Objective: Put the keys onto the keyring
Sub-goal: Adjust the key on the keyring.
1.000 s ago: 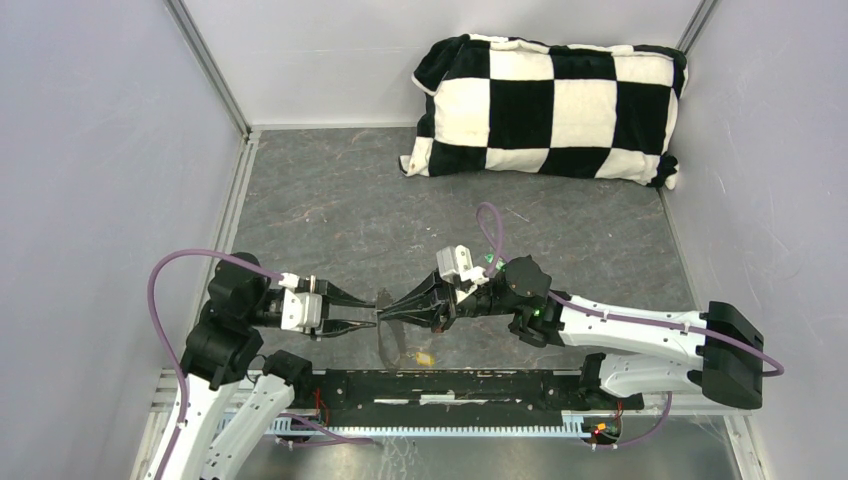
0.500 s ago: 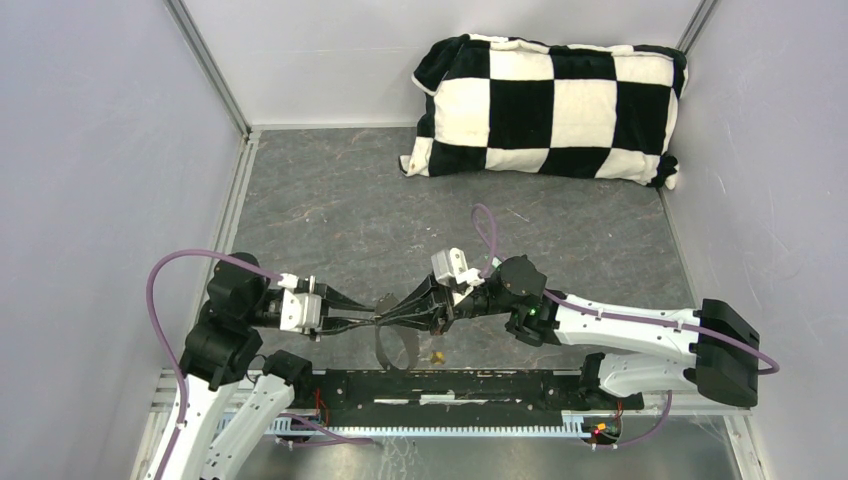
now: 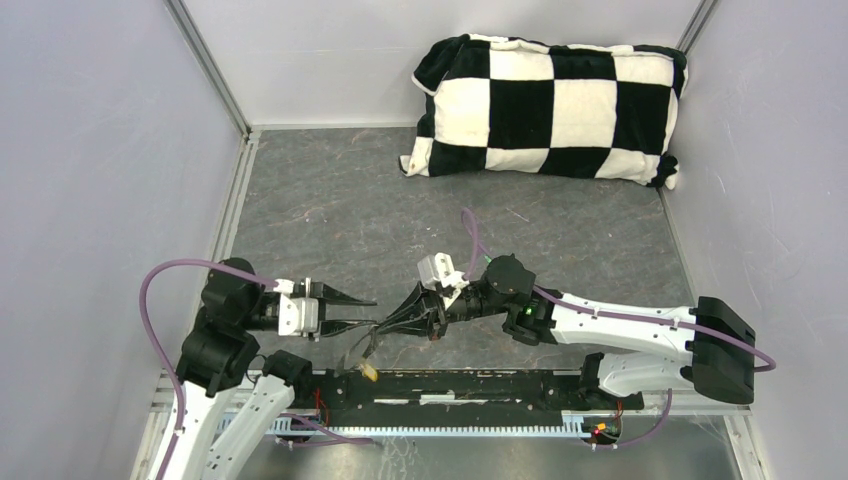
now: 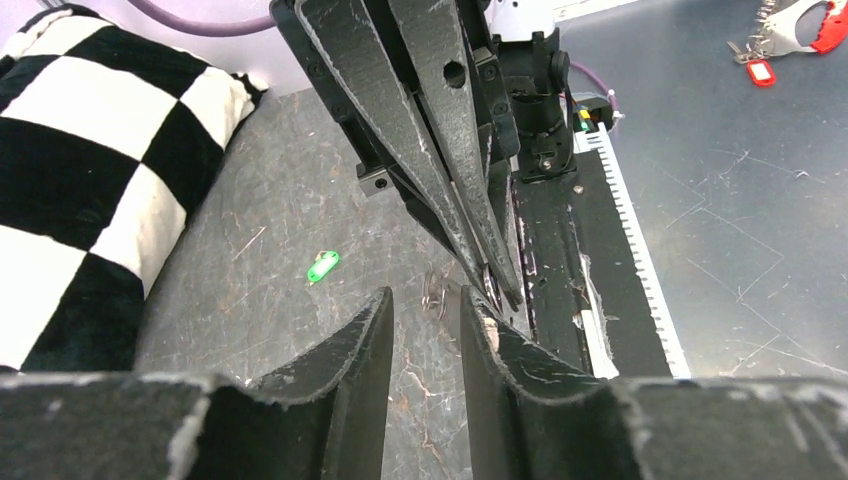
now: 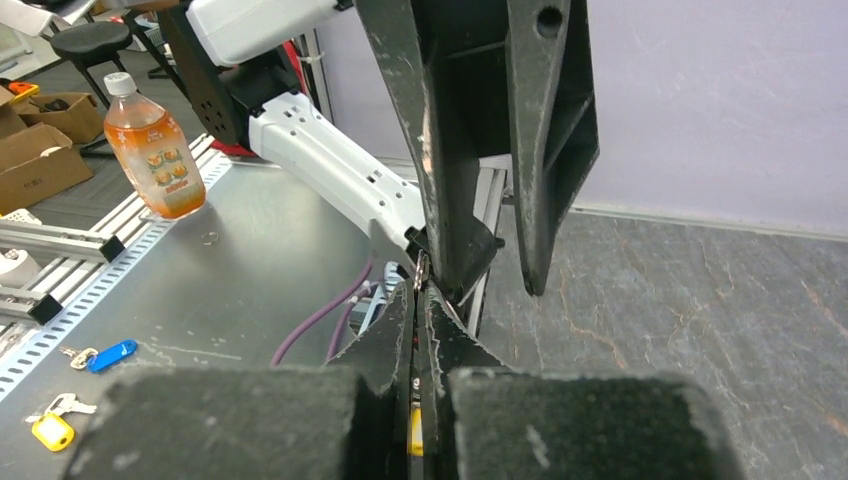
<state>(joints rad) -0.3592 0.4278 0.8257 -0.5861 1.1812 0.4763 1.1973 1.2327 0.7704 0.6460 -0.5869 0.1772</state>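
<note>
Two claws nearly touch: the right claw (image 3: 381,323) pinches the keyring (image 4: 434,295) tight, the left claw (image 3: 371,312) gapes beside it.

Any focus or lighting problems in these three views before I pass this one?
Top view: even light, sharp except the dangling keys. Left wrist: left hand's fingers blurred up close, green key crisp. Right wrist: right hand's fingers soft, bottle clear.

Probably a lab, aluminium-framed enclosure (image 3: 207,62)
</note>
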